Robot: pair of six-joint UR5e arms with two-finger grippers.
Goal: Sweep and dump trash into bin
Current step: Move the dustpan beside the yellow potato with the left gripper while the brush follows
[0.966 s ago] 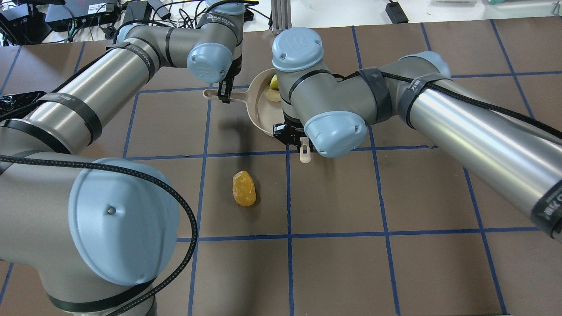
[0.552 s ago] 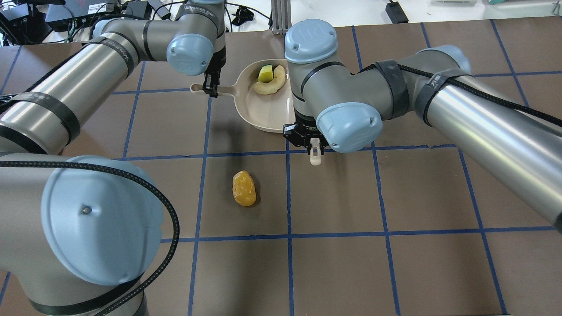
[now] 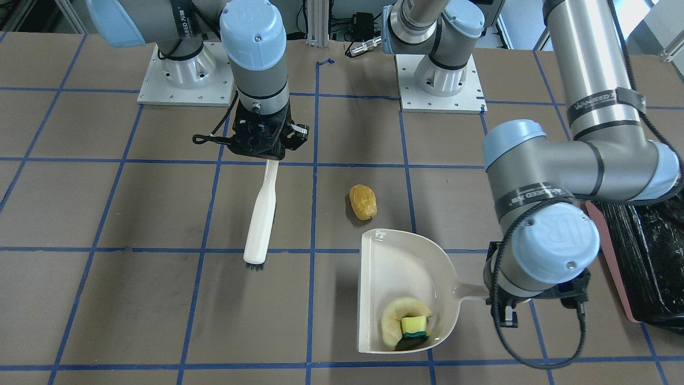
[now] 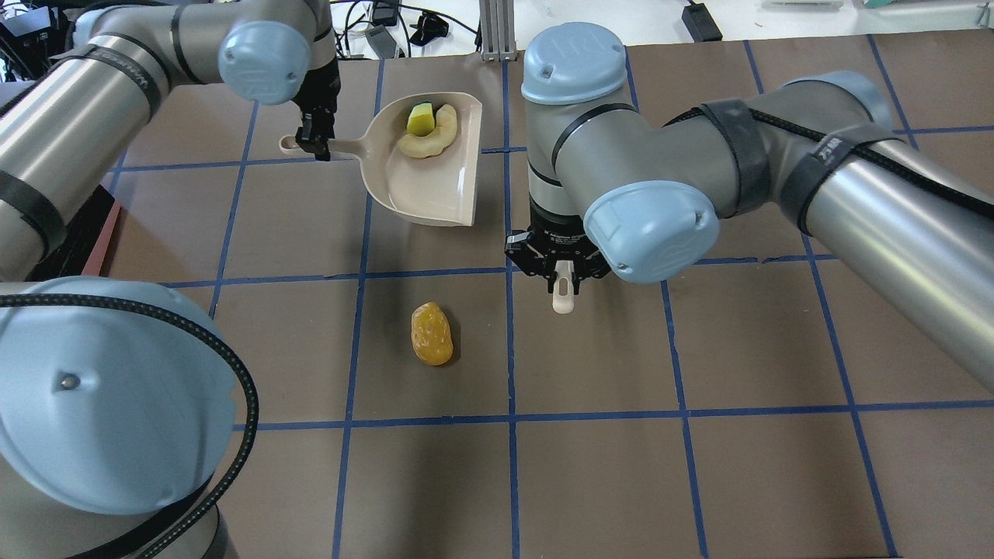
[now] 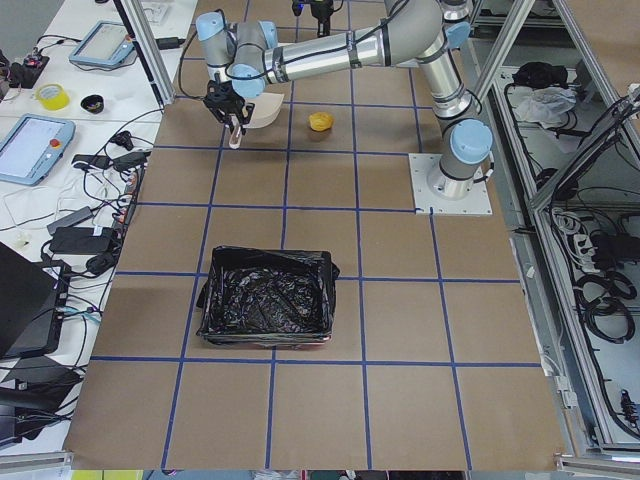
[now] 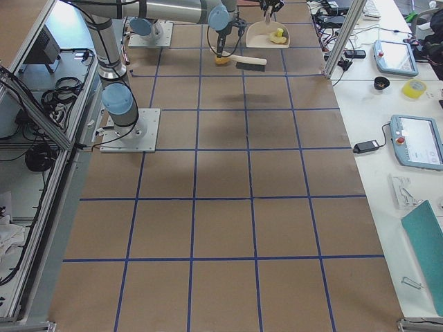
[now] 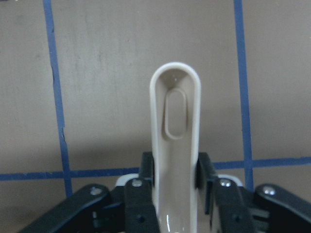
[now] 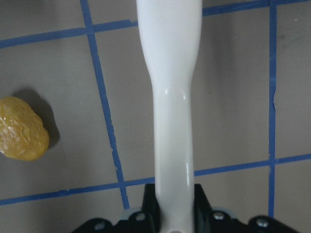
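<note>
Beige dustpan (image 4: 435,194) is clamped by its handle in the left gripper (image 4: 317,144), crescent (image 4: 435,138) and sponge chunk (image 4: 420,119) in the pan beyond its fingers. Right gripper (image 4: 561,268) squeezes the brush (image 3: 262,219) handle, orange lump (image 4: 432,334) lying near its fingers.

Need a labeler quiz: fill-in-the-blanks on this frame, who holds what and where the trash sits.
1. The left claw grips the ___ by its handle.
2. The right claw grips the ___.
3. The dustpan holds the crescent and the ___.
4. The lump lies on the ___, outside the dustpan.

Missing words: dustpan; brush; sponge; table.
</note>
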